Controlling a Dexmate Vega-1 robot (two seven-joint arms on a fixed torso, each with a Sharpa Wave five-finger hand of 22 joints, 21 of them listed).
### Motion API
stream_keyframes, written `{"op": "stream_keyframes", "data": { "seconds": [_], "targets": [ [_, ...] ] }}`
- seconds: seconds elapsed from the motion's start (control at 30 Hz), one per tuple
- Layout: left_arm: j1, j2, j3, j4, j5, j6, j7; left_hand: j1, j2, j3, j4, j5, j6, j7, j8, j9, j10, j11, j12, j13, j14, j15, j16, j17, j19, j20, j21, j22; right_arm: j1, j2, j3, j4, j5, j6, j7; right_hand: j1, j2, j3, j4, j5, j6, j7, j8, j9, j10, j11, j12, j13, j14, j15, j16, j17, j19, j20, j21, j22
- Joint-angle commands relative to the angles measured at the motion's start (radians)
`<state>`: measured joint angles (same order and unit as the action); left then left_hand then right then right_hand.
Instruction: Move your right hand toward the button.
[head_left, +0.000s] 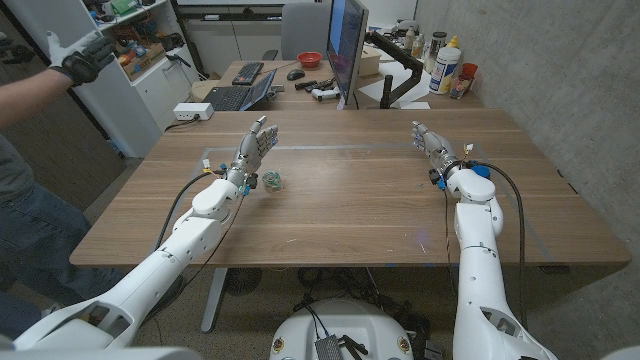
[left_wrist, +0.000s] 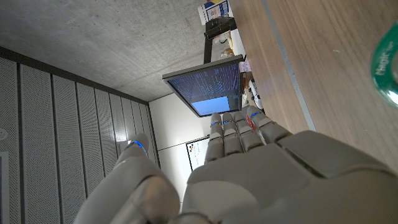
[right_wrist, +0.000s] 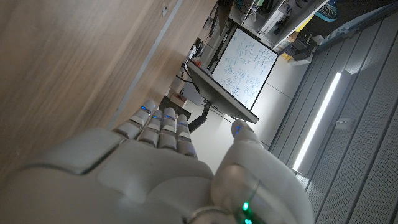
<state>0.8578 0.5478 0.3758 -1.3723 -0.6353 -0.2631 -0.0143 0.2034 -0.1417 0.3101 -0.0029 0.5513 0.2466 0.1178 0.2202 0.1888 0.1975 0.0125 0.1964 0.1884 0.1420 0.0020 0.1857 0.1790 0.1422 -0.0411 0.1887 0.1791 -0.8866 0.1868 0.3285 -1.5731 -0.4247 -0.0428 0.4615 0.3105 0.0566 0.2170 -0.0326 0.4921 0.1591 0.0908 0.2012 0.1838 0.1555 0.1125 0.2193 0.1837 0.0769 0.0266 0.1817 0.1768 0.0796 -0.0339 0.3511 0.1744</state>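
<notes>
A small green and white roll of tape sits on the wooden table (head_left: 350, 205), left of the middle. In the left wrist view its green rim (left_wrist: 387, 68) shows at the picture's edge. My left hand (head_left: 253, 150) stands just beside the roll of tape, open, fingers straight and empty. My right hand (head_left: 430, 141) is far off on the table's right side, also open with nothing in it. The palms of both hands show in the wrist views, the left hand (left_wrist: 249, 162) and the right hand (right_wrist: 161, 168), fingers extended.
A monitor (head_left: 347, 45) on a black arm stands at the table's far edge. Behind it a second desk holds a laptop (head_left: 243, 95), a keyboard and a red bowl (head_left: 310, 59). Bottles (head_left: 446, 65) stand at the back right. A person's gloved hand (head_left: 80, 58) reaches in at the far left.
</notes>
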Motion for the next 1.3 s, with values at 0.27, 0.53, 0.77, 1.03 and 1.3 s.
{"op": "stream_keyframes", "data": {
  "seconds": [0.27,0.53,0.77,1.03,1.3],
  "targets": [
    [0.004,0.008,-0.004,-0.017,0.002,-0.006,0.0,0.006,0.005,-0.003,-0.006,0.006,0.008,0.001,-0.003,0.001,-0.002,0.001,0.004,0.002,-0.003,-0.002,0.002,0.004,-0.008,-0.015,0.006,0.002,-0.019,-0.02,-0.043,-0.062,-0.083,-0.058,-0.024,0.019,-0.005,0.001,-0.016,0.007,0.003,-0.022,0.003,0.002,0.009,-0.005,0.005,0.003,0.009,0.0,0.006,0.002,0.003,-0.027,-0.007,0.004],
    [0.006,0.01,-0.006,-0.02,0.002,-0.007,0.001,0.006,0.006,-0.005,-0.007,0.007,0.011,0.001,-0.004,0.001,-0.001,0.005,0.005,0.002,-0.005,-0.001,0.002,0.004,-0.012,-0.011,0.005,0.002,-0.018,-0.029,-0.059,-0.078,-0.114,-0.084,-0.024,0.035,-0.01,0.003,-0.03,0.01,0.008,-0.036,0.003,0.002,0.001,-0.006,0.001,0.003,-0.002,-0.001,0.001,0.002,-0.003,-0.029,-0.016,0.004],
    [0.006,0.013,-0.006,-0.021,0.003,-0.006,-0.002,0.006,0.007,-0.006,-0.008,0.007,0.014,0.002,-0.004,0.001,-0.001,0.004,0.005,0.002,-0.006,-0.001,0.002,0.004,-0.015,-0.006,0.005,0.002,-0.019,-0.036,-0.07,-0.09,-0.137,-0.102,-0.023,0.06,-0.02,0.006,-0.052,0.016,0.002,-0.057,0.001,0.003,-0.008,-0.016,-0.003,0.004,-0.009,0.002,-0.001,0.002,-0.006,-0.025,-0.025,0.003],
    [0.01,0.017,-0.006,-0.026,0.004,-0.007,-0.003,0.006,0.007,-0.008,-0.009,0.008,0.02,0.005,-0.002,0.001,0.0,0.004,0.005,0.002,-0.005,0.001,0.003,0.004,-0.017,-0.003,0.005,0.003,-0.026,-0.044,-0.084,-0.117,-0.167,-0.136,-0.013,0.091,-0.035,0.009,-0.078,0.025,0.014,-0.073,0.005,0.003,-0.005,-0.03,-0.002,0.004,-0.01,-0.013,0.001,0.002,-0.012,-0.005,-0.038,0.003],
    [0.012,0.02,-0.006,-0.03,0.005,-0.005,-0.004,0.006,0.008,-0.01,-0.009,0.008,0.028,0.008,-0.001,0.002,0.001,0.007,0.006,0.002,-0.005,0.001,0.003,0.004,-0.017,-0.004,0.006,0.003,-0.032,-0.063,-0.098,-0.136,-0.195,-0.143,-0.005,0.112,-0.049,0.008,-0.096,0.032,0.047,-0.083,0.014,0.003,0.009,-0.04,0.003,0.004,-0.001,-0.012,0.004,0.002,-0.017,0.004,-0.051,0.003]
  ]
}}
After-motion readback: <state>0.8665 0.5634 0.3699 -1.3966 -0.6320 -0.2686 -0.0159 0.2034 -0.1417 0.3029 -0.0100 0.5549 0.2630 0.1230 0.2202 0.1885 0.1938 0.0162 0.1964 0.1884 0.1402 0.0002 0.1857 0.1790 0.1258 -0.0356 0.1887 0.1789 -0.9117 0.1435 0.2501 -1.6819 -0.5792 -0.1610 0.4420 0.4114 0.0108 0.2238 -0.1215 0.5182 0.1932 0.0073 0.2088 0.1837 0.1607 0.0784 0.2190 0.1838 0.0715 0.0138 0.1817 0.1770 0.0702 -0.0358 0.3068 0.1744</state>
